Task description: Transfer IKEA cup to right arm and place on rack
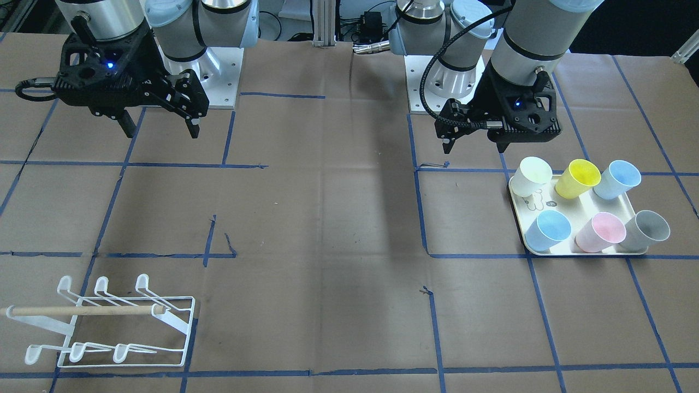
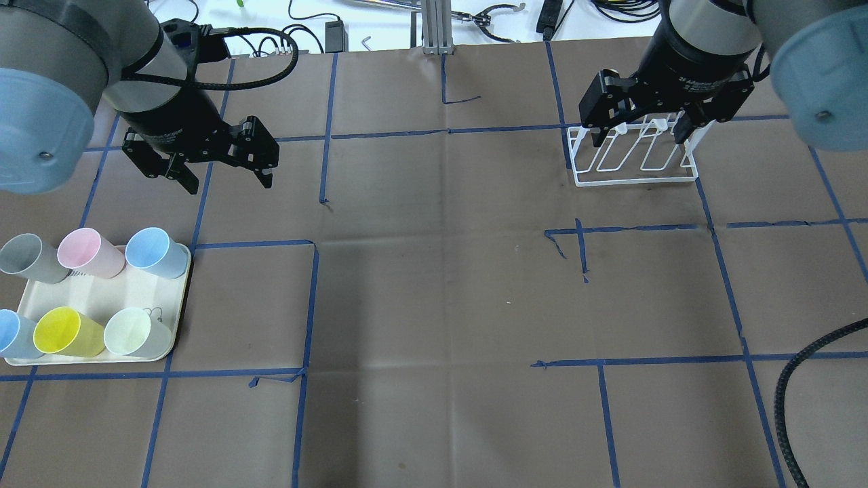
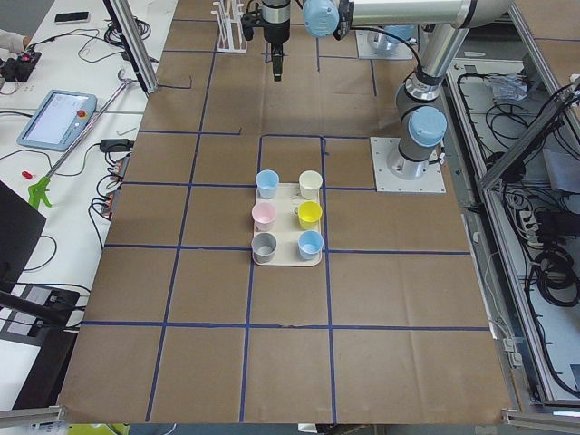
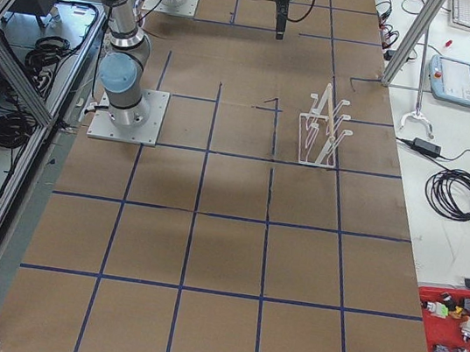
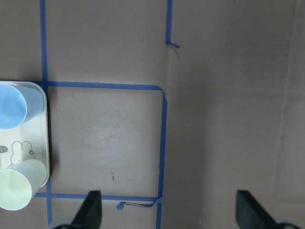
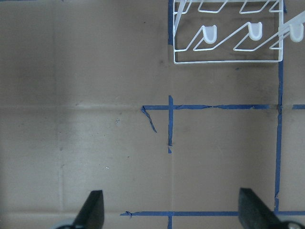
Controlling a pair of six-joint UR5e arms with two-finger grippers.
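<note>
Several pastel cups stand on a cream tray (image 2: 102, 293) at the table's left: grey (image 2: 27, 257), pink (image 2: 88, 252), blue (image 2: 156, 252), yellow (image 2: 64, 332), pale green (image 2: 132, 332) and another blue one at the edge. My left gripper (image 2: 227, 184) hovers open and empty beyond the tray; its wrist view shows the tray's edge (image 5: 42, 143) with two cups. My right gripper (image 2: 644, 139) hovers open and empty short of the white wire rack (image 2: 637, 166), which also shows in the front view (image 1: 125, 327) and the right wrist view (image 6: 228, 40).
Brown paper with blue tape lines (image 2: 312, 298) covers the table. The arm bases stand on plates (image 1: 218, 76) at the robot's side. A teach pendant (image 3: 56, 118) and cables lie off the table's far side. A red parts bin (image 4: 458, 338) sits beside the table.
</note>
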